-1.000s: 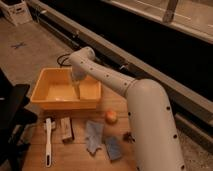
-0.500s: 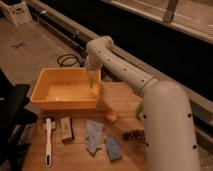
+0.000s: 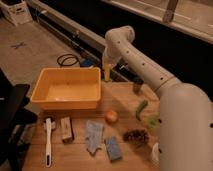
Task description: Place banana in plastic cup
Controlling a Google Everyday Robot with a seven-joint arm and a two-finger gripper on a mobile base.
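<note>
A wooden desk [image 3: 77, 152] carries a scatter of small things. Along the near edge, from left to right, lie a white brush [image 3: 48, 141], a small wooden block [image 3: 66, 129], a grey-blue cloth [image 3: 93, 135], a blue sponge [image 3: 113, 148] and a dark bunch of grapes [image 3: 135, 135]. A little farther in sits an orange-red apple [image 3: 111, 116]. To its right, just beside the robot's thick white arm [image 3: 192, 125], is the light-green plastic cup [image 3: 152, 121]. A dark-green curved vegetable [image 3: 141, 109] lies just beyond the cup. On the left, a big yellow bin [image 3: 65, 102] fills the middle of the desk, and a small dark jar [image 3: 137, 86] stands at the far right.

Farthest off, the gripper [image 3: 107, 69] hangs just to the right of the far right corner of the bin. Its jaws are pressed together on a pale-yellow piece that looks to be the banana [image 3: 107, 75], which hangs below them with its long axis roughly upright.

The cup lies nearer and to the right of the jaws, well apart, past the apple. Judging by this, the coming move is a carry toward the near right, ending above the cup's mouth.
</note>
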